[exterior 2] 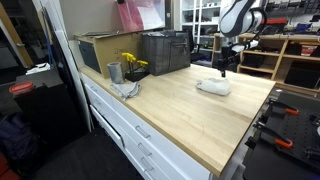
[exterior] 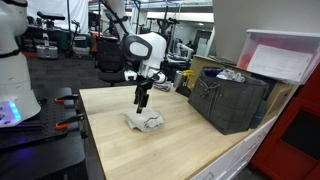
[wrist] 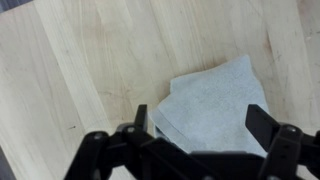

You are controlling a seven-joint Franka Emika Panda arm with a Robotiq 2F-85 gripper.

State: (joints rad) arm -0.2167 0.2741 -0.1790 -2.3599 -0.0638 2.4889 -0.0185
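I have the tool (exterior: 141,103) hanging just above a folded white cloth (exterior: 145,121), fingers spread wide apart and gripping nothing. The cloth lies flat on the wooden desk (exterior: 180,145), near the middle of its far part and well apart from the dark crate (exterior: 228,100).

In the wrist view the tool (wrist: 200,120) straddles the near part of the cloth (wrist: 215,100). The cloth's edges sit skewed to the wood grain, with one corner pointing up and right.

In an exterior view the cloth (exterior 2: 213,87) looks longer across the picture than deep. I can make out no print on it at this size.
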